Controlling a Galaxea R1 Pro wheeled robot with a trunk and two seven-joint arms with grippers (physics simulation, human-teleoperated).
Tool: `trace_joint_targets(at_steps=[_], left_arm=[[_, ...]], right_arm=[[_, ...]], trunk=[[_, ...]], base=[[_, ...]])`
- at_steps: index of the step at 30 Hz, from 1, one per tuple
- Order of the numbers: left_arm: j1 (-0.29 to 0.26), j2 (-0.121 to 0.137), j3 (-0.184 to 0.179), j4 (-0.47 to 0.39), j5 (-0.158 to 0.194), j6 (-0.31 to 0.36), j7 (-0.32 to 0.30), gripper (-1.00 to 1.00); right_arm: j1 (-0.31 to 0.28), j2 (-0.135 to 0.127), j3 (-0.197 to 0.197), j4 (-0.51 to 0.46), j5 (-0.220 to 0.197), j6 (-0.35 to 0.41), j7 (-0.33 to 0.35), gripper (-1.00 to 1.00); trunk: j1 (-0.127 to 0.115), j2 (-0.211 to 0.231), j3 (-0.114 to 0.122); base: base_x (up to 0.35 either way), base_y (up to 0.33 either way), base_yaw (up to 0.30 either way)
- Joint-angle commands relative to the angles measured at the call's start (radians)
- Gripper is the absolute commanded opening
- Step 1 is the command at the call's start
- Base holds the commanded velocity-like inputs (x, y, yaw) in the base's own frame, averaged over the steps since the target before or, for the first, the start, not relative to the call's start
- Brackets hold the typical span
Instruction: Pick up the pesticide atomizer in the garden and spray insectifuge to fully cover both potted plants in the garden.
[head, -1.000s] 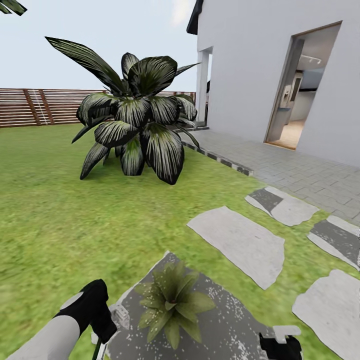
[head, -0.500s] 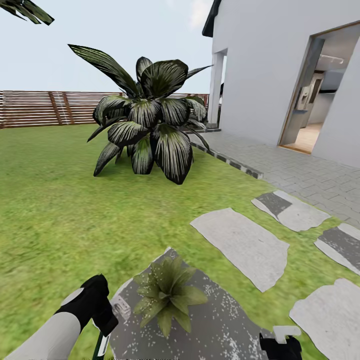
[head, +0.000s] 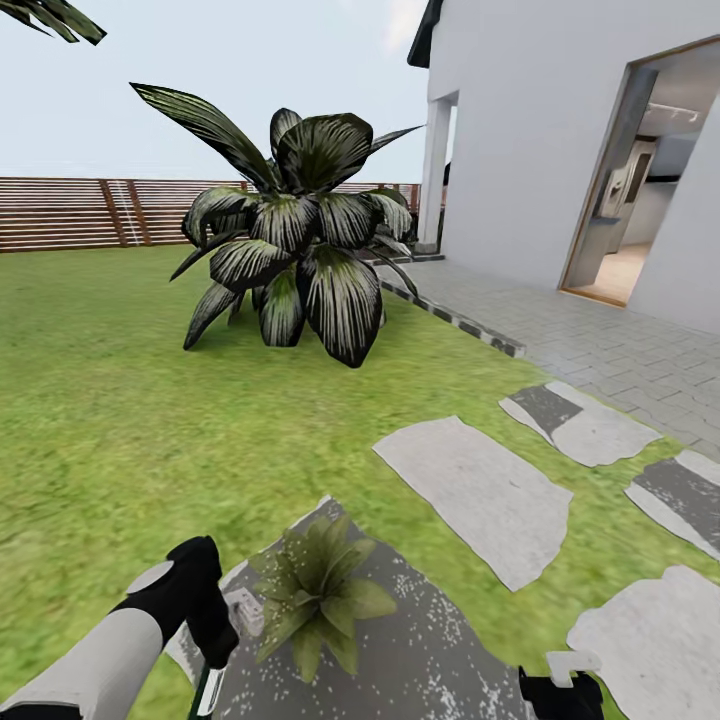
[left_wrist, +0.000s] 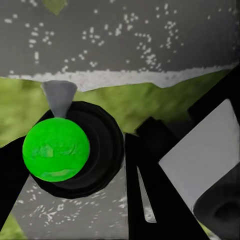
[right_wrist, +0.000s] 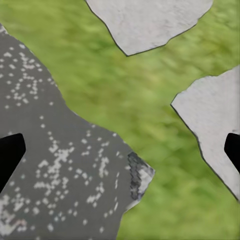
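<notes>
Here, at the head view's lower edge, the left gripper (head: 205, 650) holds the pesticide atomizer (left_wrist: 56, 149), its fingers closed around the bottle beside a potted plant (head: 315, 595) sitting on a speckled grey stone slab (head: 440, 640). The right gripper (right_wrist: 120, 150) spreads its fingers wide above the slab's edge. Open lawn (head: 110, 420) stretches towards a big dark bush (head: 290, 250).

Left end effector (head: 205, 655) lowered, clamped on pesticide atomizer (left_wrist: 56, 149), right end effector (head: 560, 693) spread wide
</notes>
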Motion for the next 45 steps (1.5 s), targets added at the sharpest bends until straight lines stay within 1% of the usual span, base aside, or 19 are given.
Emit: trace_joint_targets(at_steps=[1, 5, 8, 21, 24, 34, 40, 43, 45], left_arm=[[0.000, 0.002, -0.009, -0.002, -0.002, 0.009, -0.017, -1.00], [0.000, 0.007, -0.012, -0.002, -0.002, 0.008, -0.027, -1.00], [0.000, 0.008, -0.012, -0.003, -0.001, 0.009, -0.028, -1.00], [-0.005, 0.008, -0.010, -0.005, -0.001, 0.011, -0.027, -1.00], [-0.006, 0.008, -0.010, -0.005, -0.001, 0.012, -0.027, -1.00], [-0.007, 0.008, -0.010, -0.005, 0.000, 0.016, -0.024, -1.00], [-0.007, 0.009, -0.008, -0.005, 0.000, 0.018, -0.018, -1.00], [-0.005, 0.009, -0.004, -0.004, 0.000, 0.018, -0.001, -1.00], [0.002, 0.007, 0.001, -0.002, 0.003, 0.020, 0.041, -1.00]], right_arm=[[-0.001, 0.000, -0.007, 0.002, 0.010, -0.004, -0.003, 1.00], [-0.001, 0.000, -0.007, 0.000, 0.009, -0.004, -0.003, 1.00], [-0.001, 0.001, -0.007, 0.001, 0.008, -0.004, -0.004, 1.00], [-0.001, 0.002, -0.007, 0.002, 0.008, -0.004, -0.004, 1.00], [-0.001, 0.002, -0.007, 0.002, 0.008, -0.004, -0.004, 1.00], [-0.001, 0.002, -0.007, 0.002, 0.008, -0.004, -0.004, 1.00], [-0.001, 0.002, -0.006, 0.002, 0.008, -0.004, -0.004, 1.00], [-0.001, 0.002, -0.006, 0.002, 0.008, -0.004, -0.004, 1.00], [-0.001, 0.002, -0.006, 0.002, 0.008, -0.004, -0.004, 1.00]], trunk=[[0.000, 0.000, -0.001], [0.000, 0.000, -0.001], [0.000, 0.000, -0.001], [0.000, 0.000, -0.001], [0.000, 0.000, -0.001], [0.000, 0.000, -0.001], [0.000, 0.000, -0.001], [0.000, 0.000, -0.001], [0.000, 0.000, -0.001]], base=[[0.001, -0.001, 0.000], [0.000, 0.000, 0.002], [0.000, -0.082, 0.173], [-0.008, -0.268, 0.273], [-0.121, -0.271, 0.154], [-0.165, -0.237, 0.010], [-0.176, -0.104, 0.199], [-0.014, -0.007, 0.272], [-0.002, -0.001, 0.276]])
